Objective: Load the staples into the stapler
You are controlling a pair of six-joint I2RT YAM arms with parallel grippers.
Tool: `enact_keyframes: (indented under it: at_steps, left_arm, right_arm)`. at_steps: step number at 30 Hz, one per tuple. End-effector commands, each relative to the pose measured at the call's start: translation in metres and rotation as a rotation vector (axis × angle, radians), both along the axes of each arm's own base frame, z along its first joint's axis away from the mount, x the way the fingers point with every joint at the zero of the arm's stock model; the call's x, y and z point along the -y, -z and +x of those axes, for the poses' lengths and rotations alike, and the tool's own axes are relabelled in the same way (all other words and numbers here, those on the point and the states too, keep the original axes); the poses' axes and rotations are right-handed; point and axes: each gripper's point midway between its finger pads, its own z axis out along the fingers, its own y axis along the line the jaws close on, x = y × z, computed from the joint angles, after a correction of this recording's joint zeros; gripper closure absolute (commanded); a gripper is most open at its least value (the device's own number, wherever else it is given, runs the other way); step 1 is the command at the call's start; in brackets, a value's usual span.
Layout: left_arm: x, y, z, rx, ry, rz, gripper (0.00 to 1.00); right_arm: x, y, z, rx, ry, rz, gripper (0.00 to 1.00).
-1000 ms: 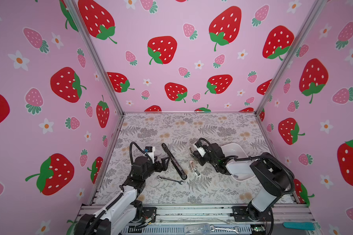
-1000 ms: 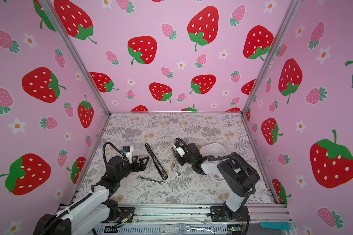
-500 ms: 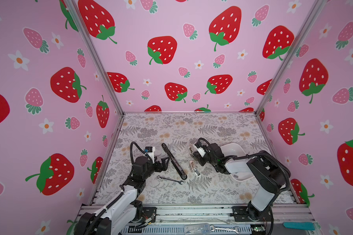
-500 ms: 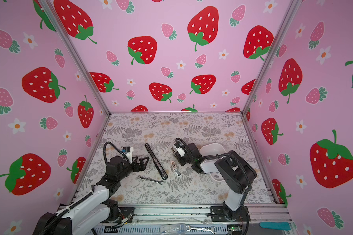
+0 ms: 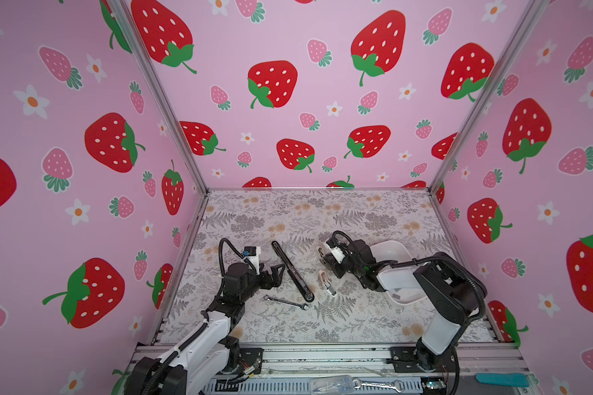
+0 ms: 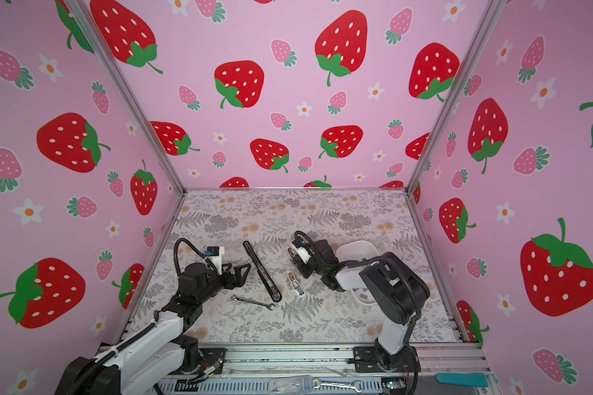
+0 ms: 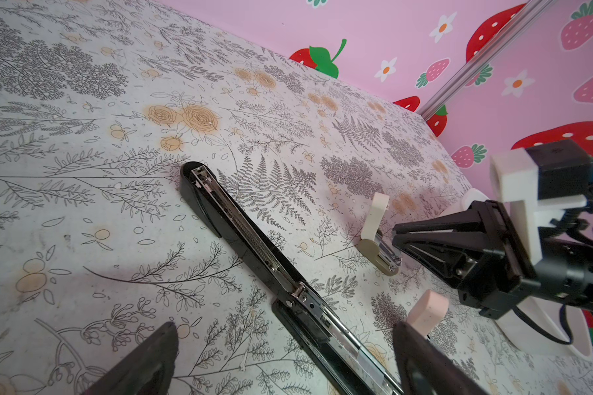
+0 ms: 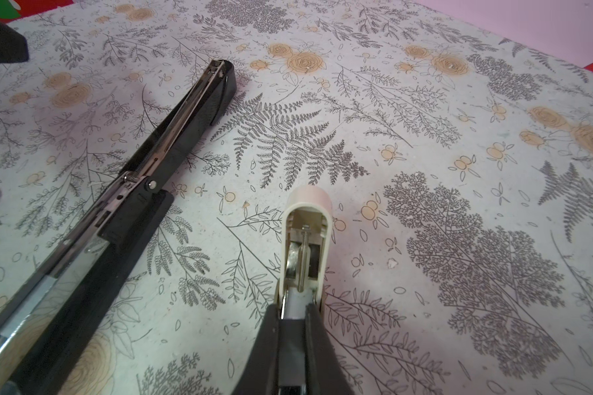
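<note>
Stapler (image 7: pixel 240 236) lay opened flat, metal channel up, presumably for loading. Your left hand (image 7: pixel 285 330) hung wide open just beside it. Your right hand (image 8: pixel 293 309) was closed, tips against the small beige stapler (image 8: pixel 308 201).

stapler (image 8: pixel 131 212): open flat | right gripper (image 8: pixel 294 311): closed, at beige mini-stapler (image 8: pixel 307 236)

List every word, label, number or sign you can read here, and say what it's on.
None legible anywhere.
Long slim black stapler: no print readable in either wrist view.
Silver wrench: any stamping too small to read.
Small beige stapler: no marking shows.
</note>
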Motion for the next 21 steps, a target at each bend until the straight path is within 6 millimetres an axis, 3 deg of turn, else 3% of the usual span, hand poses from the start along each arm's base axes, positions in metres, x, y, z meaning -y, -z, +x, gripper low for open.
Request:
enact_keyframes:
  at_steps: [1,21]
  left_arm:
    - [0.0018,-0.0135,0.0067,0.036,-0.001,0.002,0.01]
    - [0.0016,-0.0129,0.0064,0.036,-0.002,0.006,0.01]
  right_arm:
    - [-0.0035,0.0022,0.0038,0.007,-0.010,-0.004,0.98]
    - [-0.0027,0.0113,0.0024,-0.024,-0.004,-0.013,0.98]
